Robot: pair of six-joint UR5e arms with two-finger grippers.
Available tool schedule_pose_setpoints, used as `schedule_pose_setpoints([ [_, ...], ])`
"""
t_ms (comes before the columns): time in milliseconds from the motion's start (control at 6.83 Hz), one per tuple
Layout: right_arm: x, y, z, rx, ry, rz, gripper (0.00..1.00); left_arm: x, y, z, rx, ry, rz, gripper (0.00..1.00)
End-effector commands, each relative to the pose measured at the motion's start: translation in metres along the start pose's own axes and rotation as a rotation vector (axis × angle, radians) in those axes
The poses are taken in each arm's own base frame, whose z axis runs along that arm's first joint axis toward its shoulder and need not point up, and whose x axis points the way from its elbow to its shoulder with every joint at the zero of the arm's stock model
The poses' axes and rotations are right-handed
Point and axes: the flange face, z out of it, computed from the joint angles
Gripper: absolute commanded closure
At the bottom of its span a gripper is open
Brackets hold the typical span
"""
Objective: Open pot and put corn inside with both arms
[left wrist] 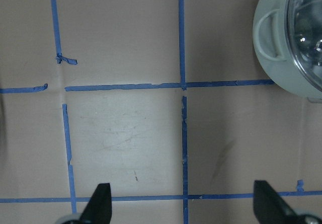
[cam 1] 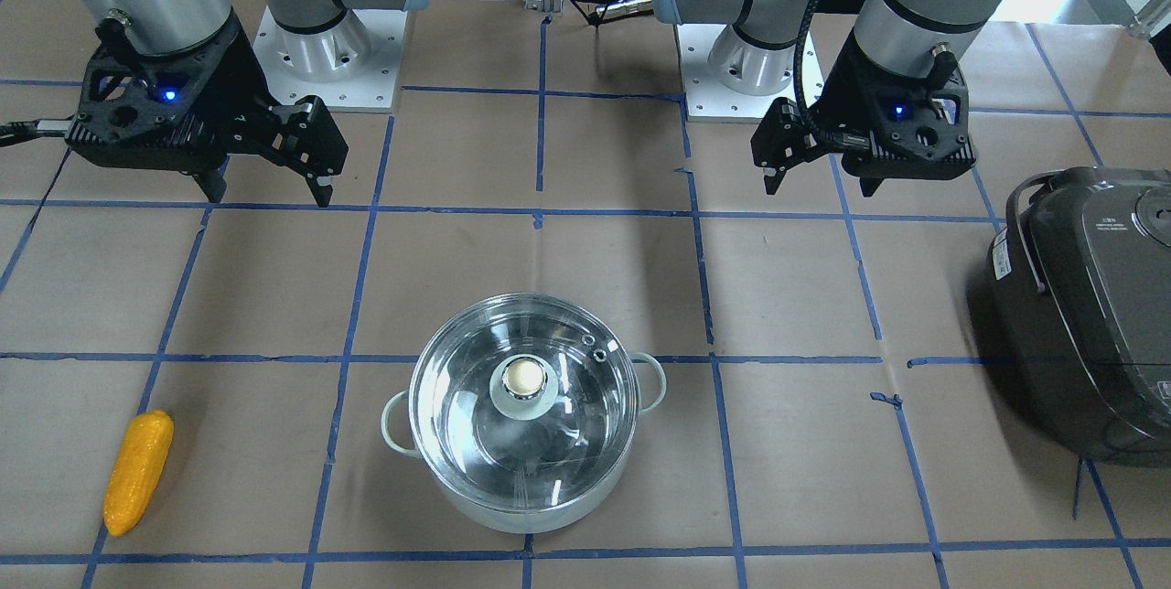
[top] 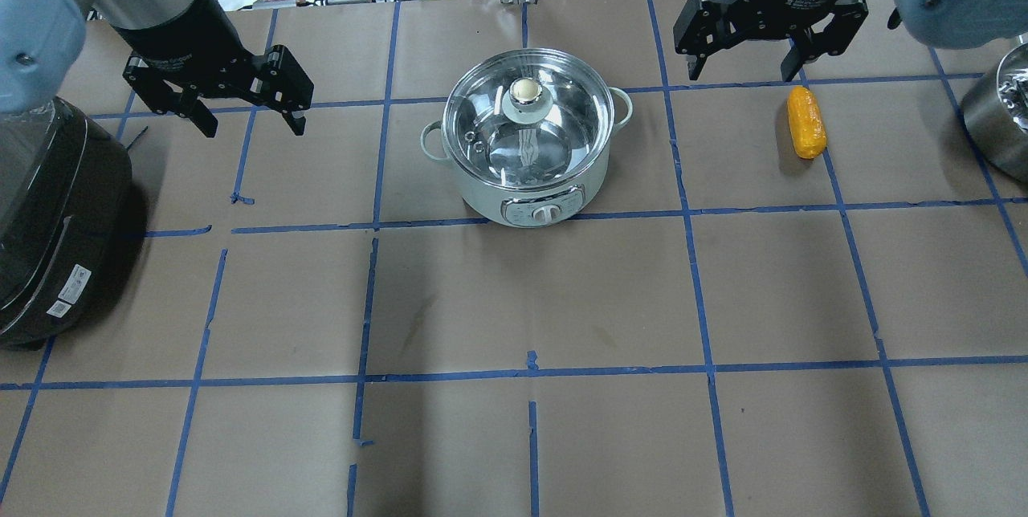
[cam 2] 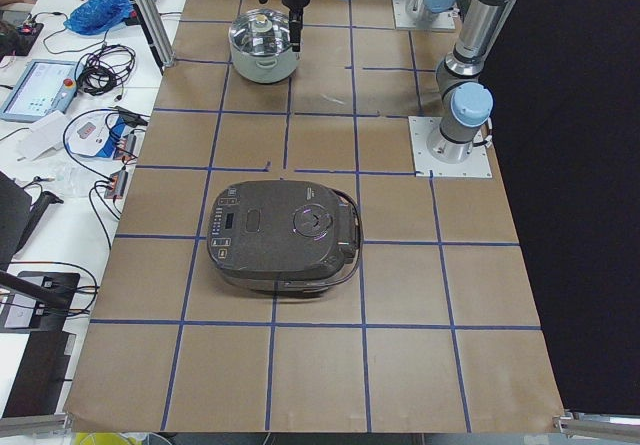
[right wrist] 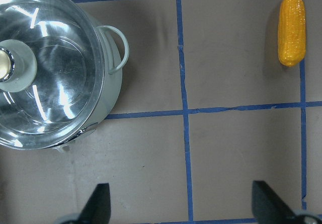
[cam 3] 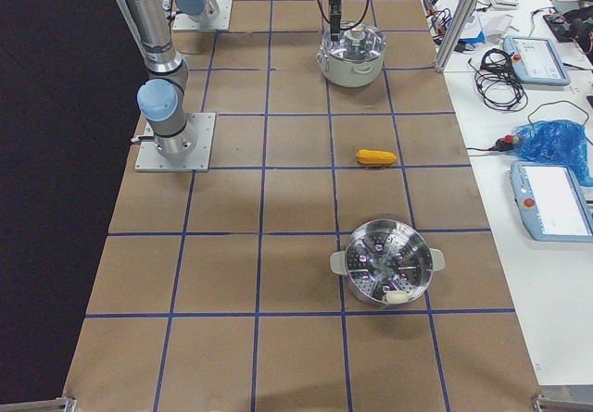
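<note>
Pot (top: 482, 200) lidded; corn (top: 805, 122) outside on table (top: 562, 300); left tool (top: 253, 128), right tool (top: 742, 74) wide.

Pot (top: 482, 194): I'm seeing it standing upright, pale-walled, shiny steel inside, two loop handles showing.
Lid (top: 554, 132): clear glass, sitting closed on the pot, knob (top: 524, 91) pointing up.
Corn (top: 805, 122): yellow-orange cob lying flat, well apart from the pot, near the right gripper (top: 743, 71).
Grippers: left gripper (top: 254, 128) and right gripper are hanging, jaws spread.
</note>
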Motion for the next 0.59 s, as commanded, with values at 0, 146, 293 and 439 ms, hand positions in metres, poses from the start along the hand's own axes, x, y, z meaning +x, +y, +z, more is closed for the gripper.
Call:
schedule_pose_setpoints([
  [0, 0.036, -0.036, 0.008, -0.004, 0.011, 0.046, 0.00, 0.023, -0.012, 0.004, 0.039, 0.026, -0.015, 0.00],
  [146, 0.077, -0.069, 0.054, -0.062, 0.019, -0.003, 0.00, 0.043, -0.021, -0.002, 0.077, 0.033, -0.043, 0.00],
  [293, 0.137, -0.104, 0.110, -0.100, 0.020, 0.060, 0.00, 0.083, -0.040, 0.000, 0.078, 0.038, -0.030, 0.00],
  [439, 0.176, -0.135, 0.174, -0.087, 0.018, 0.010, 0.03, 0.143, -0.061, 0.009, 0.085, 0.041, -0.045, 0.00],
])
